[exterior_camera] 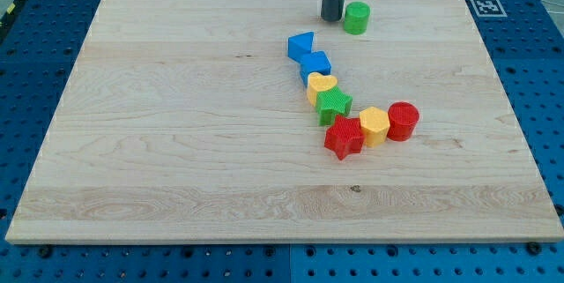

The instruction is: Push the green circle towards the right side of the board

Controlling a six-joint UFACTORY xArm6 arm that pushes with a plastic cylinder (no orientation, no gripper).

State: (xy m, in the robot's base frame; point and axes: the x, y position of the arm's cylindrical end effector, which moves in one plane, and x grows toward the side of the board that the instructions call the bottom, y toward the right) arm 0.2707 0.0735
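Observation:
The green circle [357, 18] is a small green cylinder near the view's top, a little right of the middle of the wooden board [176, 142]. My tip [333, 18] is the lower end of a dark rod that comes down from the view's top edge. It stands just left of the green circle, very close to it or touching it; I cannot tell which.
A curved row of blocks runs below: a blue triangle-like block [300, 46], a blue cube [315, 64], a yellow heart [322, 85], a green star [334, 104], a red star [344, 137], a yellow hexagon [374, 125], a red circle [403, 121]. A marker tag [486, 5] sits at the board's top right corner.

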